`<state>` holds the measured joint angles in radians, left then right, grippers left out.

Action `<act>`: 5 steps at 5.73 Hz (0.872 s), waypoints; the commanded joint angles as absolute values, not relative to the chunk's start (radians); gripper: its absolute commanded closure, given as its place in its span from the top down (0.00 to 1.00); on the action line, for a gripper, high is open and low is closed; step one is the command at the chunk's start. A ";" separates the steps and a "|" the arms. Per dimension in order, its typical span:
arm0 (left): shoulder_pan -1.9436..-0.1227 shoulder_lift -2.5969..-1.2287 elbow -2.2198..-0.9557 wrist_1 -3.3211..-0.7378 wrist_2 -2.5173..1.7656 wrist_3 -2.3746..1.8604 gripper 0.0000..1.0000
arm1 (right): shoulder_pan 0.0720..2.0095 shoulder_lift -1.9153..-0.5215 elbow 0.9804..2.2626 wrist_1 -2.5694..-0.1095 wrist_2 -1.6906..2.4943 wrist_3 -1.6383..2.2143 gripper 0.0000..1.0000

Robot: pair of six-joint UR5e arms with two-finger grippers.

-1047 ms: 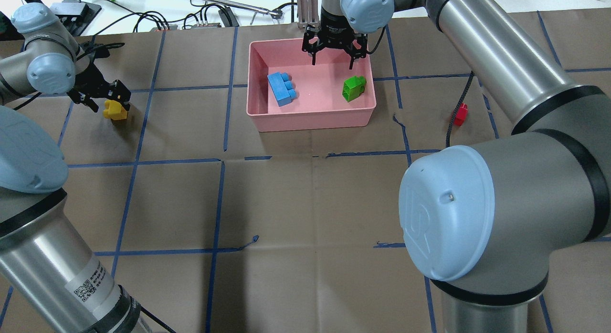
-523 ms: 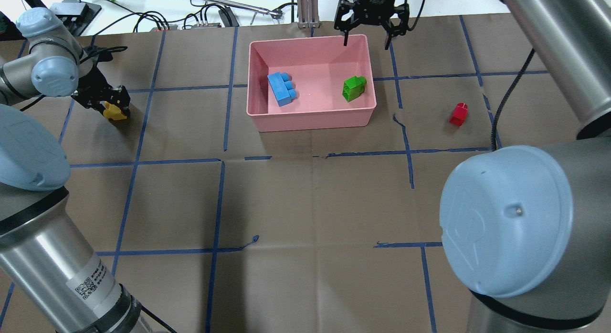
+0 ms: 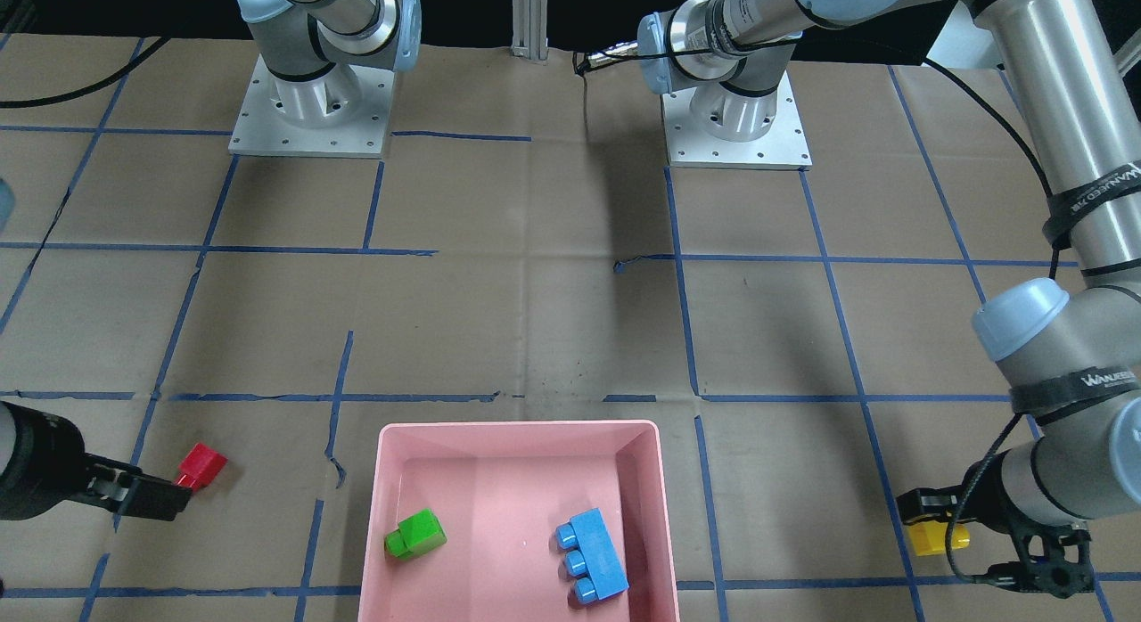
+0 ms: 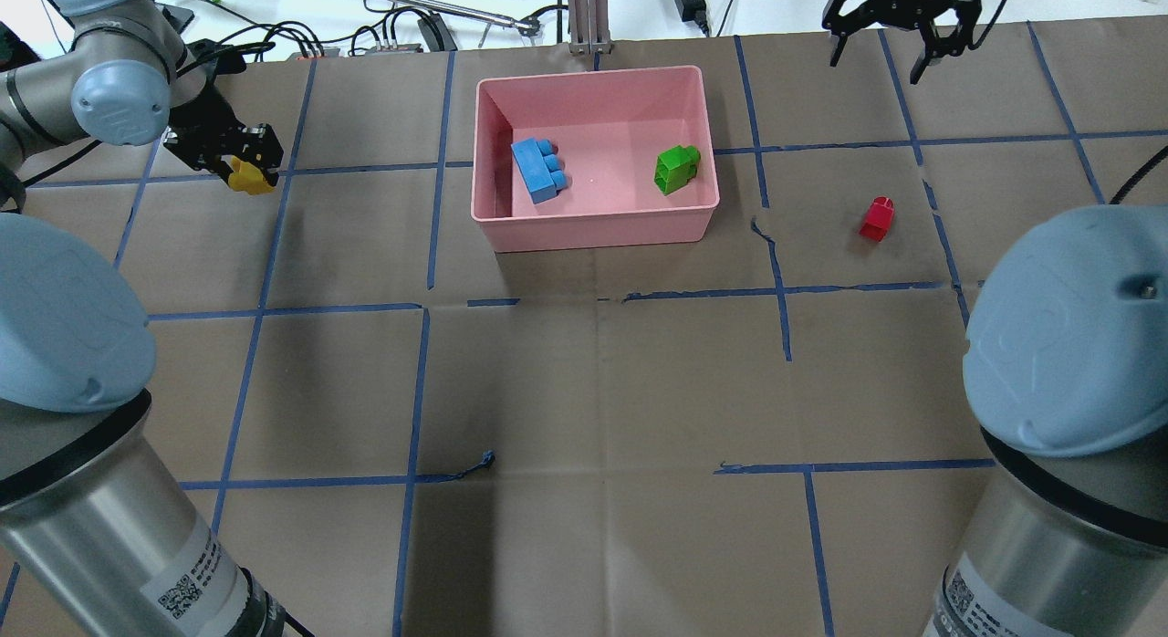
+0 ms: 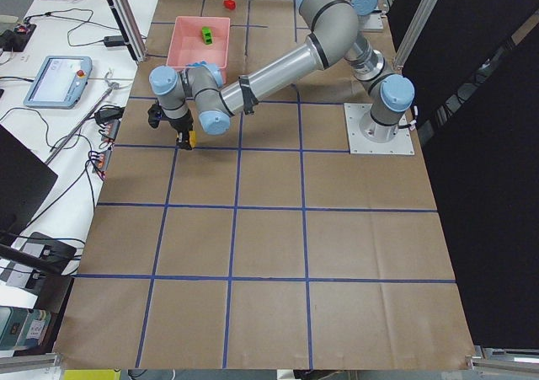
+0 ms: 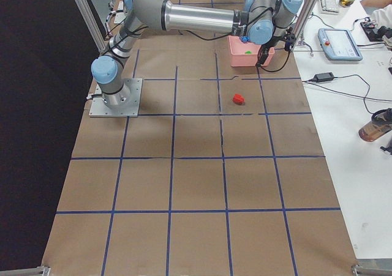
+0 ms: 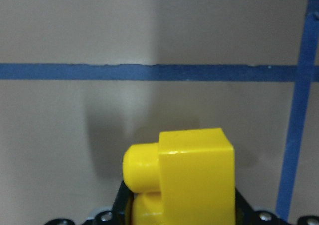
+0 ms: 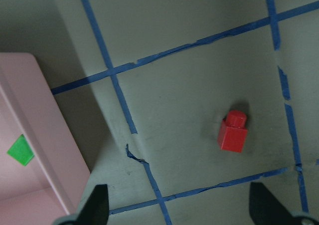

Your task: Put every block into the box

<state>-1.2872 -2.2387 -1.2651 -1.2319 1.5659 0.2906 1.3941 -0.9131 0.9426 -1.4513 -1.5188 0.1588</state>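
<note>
The pink box [image 4: 593,228] holds the light-blue block [image 4: 540,169] and the green block [image 4: 676,169]. The red block [image 4: 877,219] lies on the table right of the box, and shows in the right wrist view [image 8: 233,132]. My left gripper [image 4: 252,155] is shut on the yellow block [image 4: 246,176] and holds it above the table, left of the box; the block shows low in the left wrist view [image 7: 189,180]. My right gripper [image 4: 876,60] is open and empty, up high beyond the red block. In the front view it [image 3: 143,499] is beside the red block [image 3: 201,465].
Brown paper with blue tape lines covers the table [image 4: 593,391]. Cables and an aluminium post [image 4: 589,16] lie past the far edge. The arm bases [image 3: 312,105] stand at the near side. A torn tape spot [image 4: 484,459] marks the middle.
My right gripper left the box and swung right, to beyond the red block. My left gripper closed on the yellow block, lifted it and moved it up and right.
</note>
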 commanded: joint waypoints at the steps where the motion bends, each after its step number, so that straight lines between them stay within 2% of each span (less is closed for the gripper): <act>1: -1.418 -2.162 -1.261 -1.261 1.414 0.054 0.00 | 1.359 -0.815 0.943 -1.459 -1.566 0.251 1.00; 2: -1.501 -2.133 -1.262 -1.252 1.367 -0.007 0.00 | 1.348 -0.789 0.963 -1.457 -1.566 0.290 1.00; 3: -1.610 -2.137 -1.269 -1.165 1.341 -0.099 0.00 | 1.332 -0.793 1.047 -1.476 -1.568 0.319 0.95; 4: -1.668 -2.196 -1.263 -1.116 1.342 -0.107 0.00 | 1.304 -0.802 1.148 -1.517 -1.566 0.322 0.92; 5: -1.752 -2.226 -1.262 -1.073 1.417 -0.220 0.82 | 1.301 -0.805 1.243 -1.598 -1.566 0.325 0.92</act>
